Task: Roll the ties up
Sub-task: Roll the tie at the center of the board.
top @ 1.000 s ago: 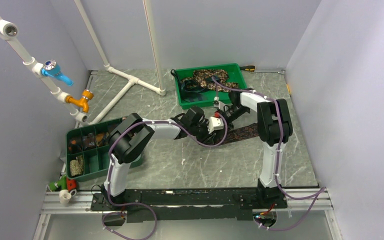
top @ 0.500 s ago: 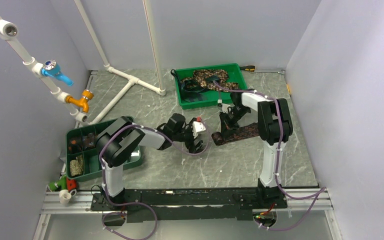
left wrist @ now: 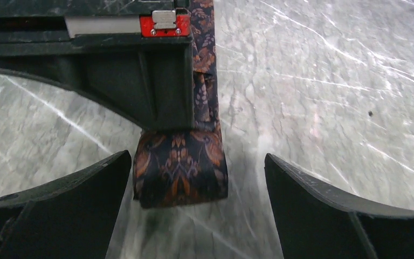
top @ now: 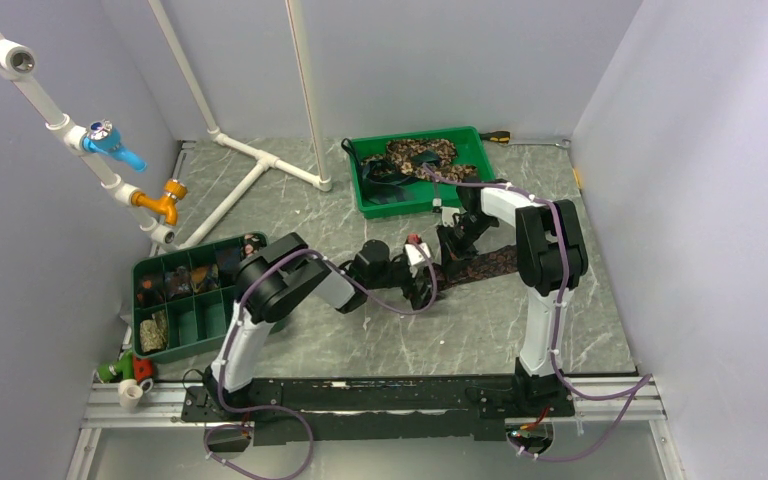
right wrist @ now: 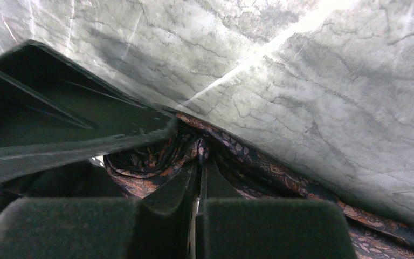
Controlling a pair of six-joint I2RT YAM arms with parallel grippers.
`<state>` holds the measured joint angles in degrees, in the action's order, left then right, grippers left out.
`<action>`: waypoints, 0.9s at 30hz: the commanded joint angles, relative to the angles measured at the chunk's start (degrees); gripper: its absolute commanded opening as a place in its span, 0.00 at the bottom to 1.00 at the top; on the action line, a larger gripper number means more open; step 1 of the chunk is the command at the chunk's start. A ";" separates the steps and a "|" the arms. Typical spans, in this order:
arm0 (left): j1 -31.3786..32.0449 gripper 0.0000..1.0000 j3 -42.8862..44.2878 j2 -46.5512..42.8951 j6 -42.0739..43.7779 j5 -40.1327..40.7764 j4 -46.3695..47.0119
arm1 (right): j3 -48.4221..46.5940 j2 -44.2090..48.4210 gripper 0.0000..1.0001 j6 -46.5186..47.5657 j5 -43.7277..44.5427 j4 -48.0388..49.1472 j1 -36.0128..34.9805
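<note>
A dark brown patterned tie (top: 485,264) lies on the table in front of the right arm, its near end folded into a small roll (left wrist: 180,167). My left gripper (top: 424,284) is open wide around that roll; the roll sits close to the left finger (left wrist: 59,200) and well apart from the right finger (left wrist: 350,213). My right gripper (right wrist: 198,162) is shut, pinching the tie's fabric (right wrist: 156,162) just behind the roll, and its black body (left wrist: 140,81) shows in the left wrist view. More ties (top: 415,157) are piled in the green tray (top: 480,140) at the back.
A green compartment box (top: 200,325) at the left holds several rolled ties. White pipes (top: 260,160) with blue and orange taps stand at the back left. Purple cables loop off both arms. Grey walls close in on both sides.
My left gripper has opened, drawn back to the left, then come forward again around the tie's rolled end. The right gripper has stayed shut on the tie.
</note>
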<state>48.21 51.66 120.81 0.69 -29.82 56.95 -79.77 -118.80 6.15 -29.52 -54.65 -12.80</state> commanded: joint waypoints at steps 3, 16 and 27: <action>1.71 0.90 4.57 6.30 -2.95 4.04 10.28 | 2.78 -3.85 0.00 0.64 11.39 5.43 -0.94; 2.16 0.14 6.16 8.36 3.32 5.30 -2.73 | 2.94 -3.38 0.00 -0.04 5.77 4.77 -1.10; -1.10 0.00 3.13 -1.18 17.43 1.36 -44.27 | -2.60 2.66 0.42 3.86 -12.40 -3.47 5.72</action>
<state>48.73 56.34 118.80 10.96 -25.87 38.65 -80.07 -118.91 6.48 -35.55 -55.64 -11.49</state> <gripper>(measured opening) 0.450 0.330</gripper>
